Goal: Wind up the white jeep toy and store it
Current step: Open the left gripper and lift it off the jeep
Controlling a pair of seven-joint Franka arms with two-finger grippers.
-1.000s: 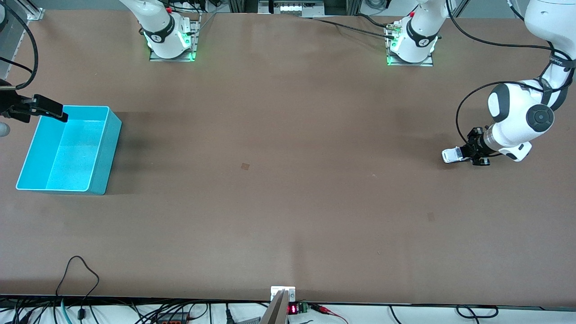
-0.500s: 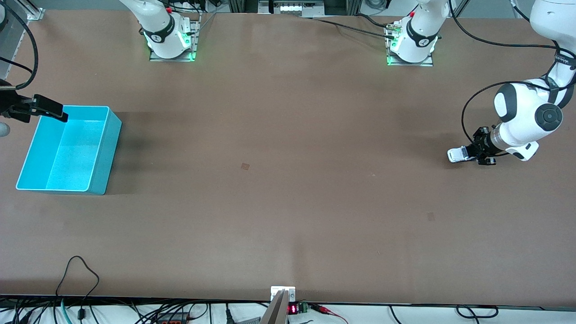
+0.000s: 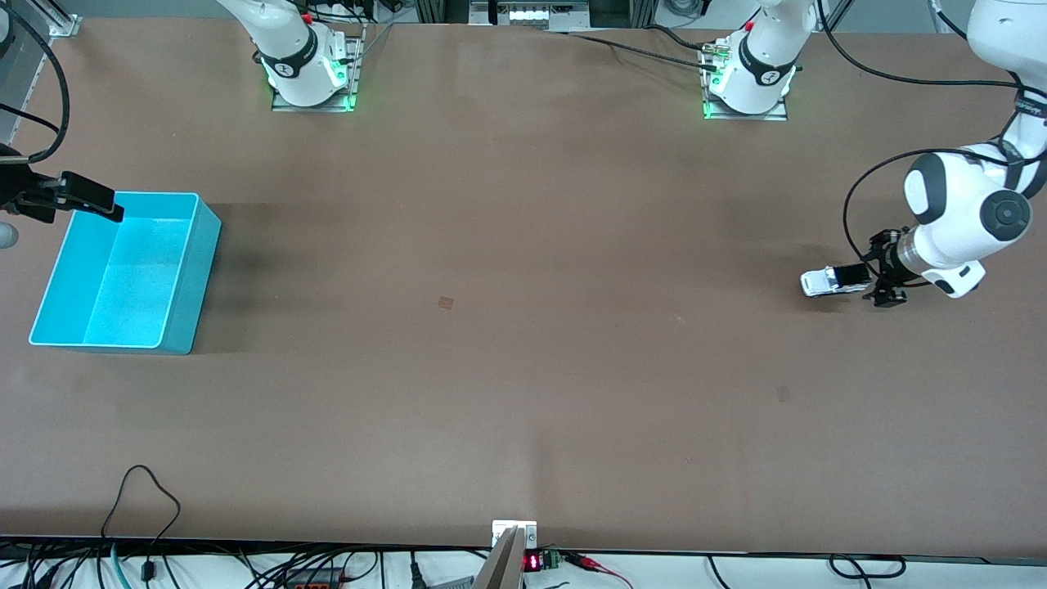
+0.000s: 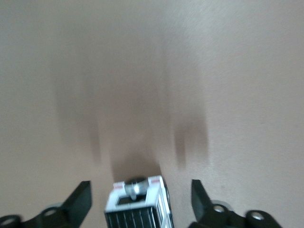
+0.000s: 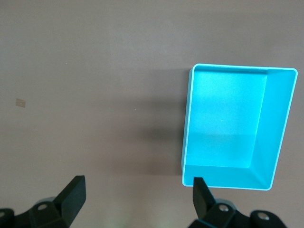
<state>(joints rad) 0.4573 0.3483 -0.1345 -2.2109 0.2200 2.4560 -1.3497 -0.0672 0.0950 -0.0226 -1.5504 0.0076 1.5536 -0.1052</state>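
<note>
Now the left pincer [image 3: 873, 281] sits low at the left arm's end of the worktop [image 3: 523, 368], fingers [image 4: 78, 202] spread wide, with the white jeep toy [image 3: 834, 281] standing on the surface between and just ahead of them; in the left wrist view clear gaps show on both sides of its body, so nothing grips it. It seems to be resting on its wheels, though the blur leaves that uncertain. If the toy is wound, the step in hand is letting it run: the pincer should back straight away without brushing the flanks, so the nose keeps pointing along the worktop toward the cyan bin [image 3: 184, 278]. That bin lies well apart, at the right arm's end, open side up and showing nothing inside. The right pincer [image 5: 137, 199] waits over its rim, fingers wide and holding nothing. Between toy and bin stretches open brown surface with no obstacles, the nearer edge well clear of the toy's line
</note>
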